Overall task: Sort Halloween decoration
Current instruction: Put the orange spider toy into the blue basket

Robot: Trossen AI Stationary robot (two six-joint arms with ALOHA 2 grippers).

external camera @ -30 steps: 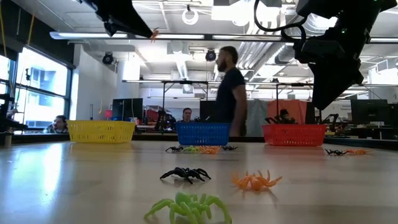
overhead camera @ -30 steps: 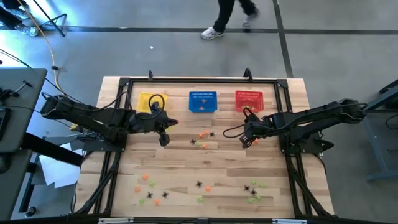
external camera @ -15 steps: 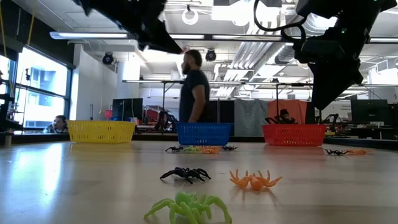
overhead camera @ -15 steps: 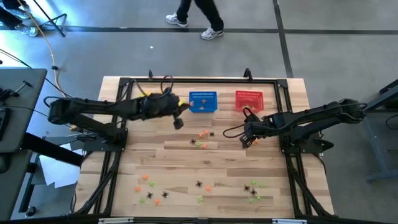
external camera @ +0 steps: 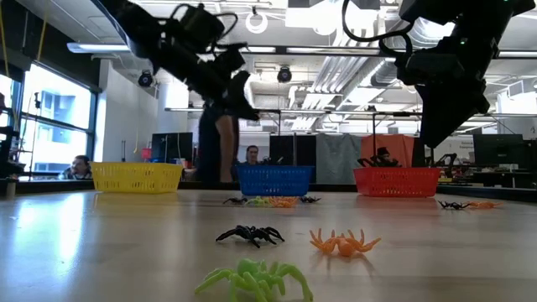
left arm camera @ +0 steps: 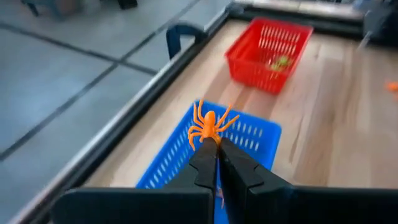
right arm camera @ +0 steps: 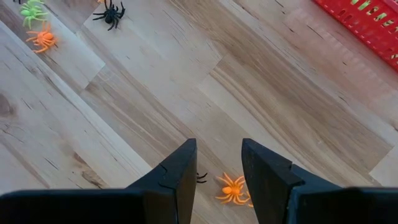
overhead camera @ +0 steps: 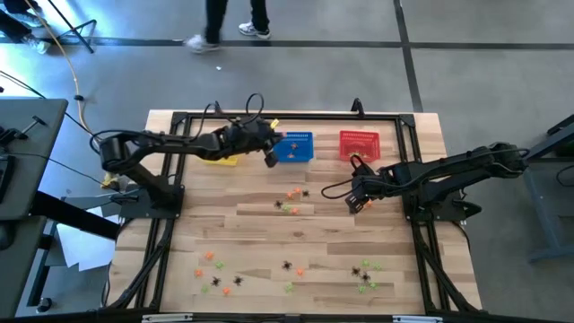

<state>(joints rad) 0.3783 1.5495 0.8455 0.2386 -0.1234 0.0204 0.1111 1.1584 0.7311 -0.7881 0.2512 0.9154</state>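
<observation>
Now that the left end effector (left arm camera: 212,149) has swung from beside the yellow basket (overhead camera: 218,158) to above the blue basket (left arm camera: 211,158), clamped on an orange spider (left arm camera: 209,124), a drop looks next. Right end effector (right arm camera: 216,165) hangs unmoved, fingers apart, over another orange spider (right arm camera: 232,188) on the tabletop (overhead camera: 269,242).

Your wooden counter (overhead camera: 269,229) carries three mesh baskets along its upper edge: yellow (overhead camera: 218,158), blue (overhead camera: 293,148), red (overhead camera: 359,144). You have tiny spiders lying loose: a small group at centre (overhead camera: 291,199), a scatter at lower left (overhead camera: 215,271), a few at bottom middle (overhead camera: 291,269), more at lower right (overhead camera: 365,273).
</observation>
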